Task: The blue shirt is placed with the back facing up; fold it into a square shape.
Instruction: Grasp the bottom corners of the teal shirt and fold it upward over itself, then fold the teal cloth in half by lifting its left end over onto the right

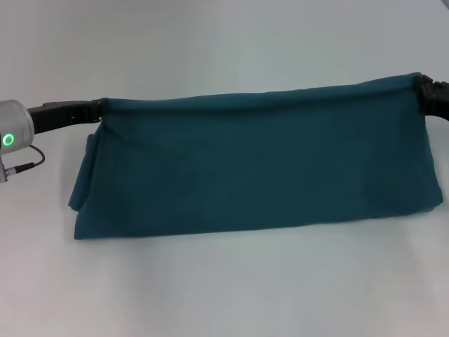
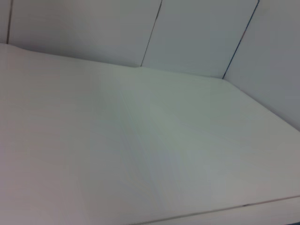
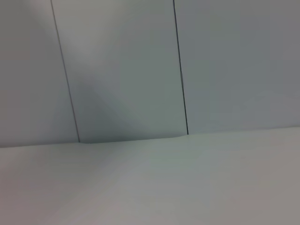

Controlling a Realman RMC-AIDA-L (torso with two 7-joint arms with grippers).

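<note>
Now you've got the blue shirt (image 1: 259, 168) strung up by its top edge, left gripper (image 1: 100, 107) pinching one corner, right gripper (image 1: 421, 87) the other, the hem trailing on the white table (image 1: 224, 288). If either pinch slips or your arms move unevenly, I'd expect the fold to land crooked.

A: Your blue shirt (image 1: 256, 168)?
B: Soft matt cloth, smooth. You see a matt white table (image 1: 224, 288), brushed-metal left arm (image 1: 15, 126), smooth matt wall panels (image 3: 122, 70).
</note>
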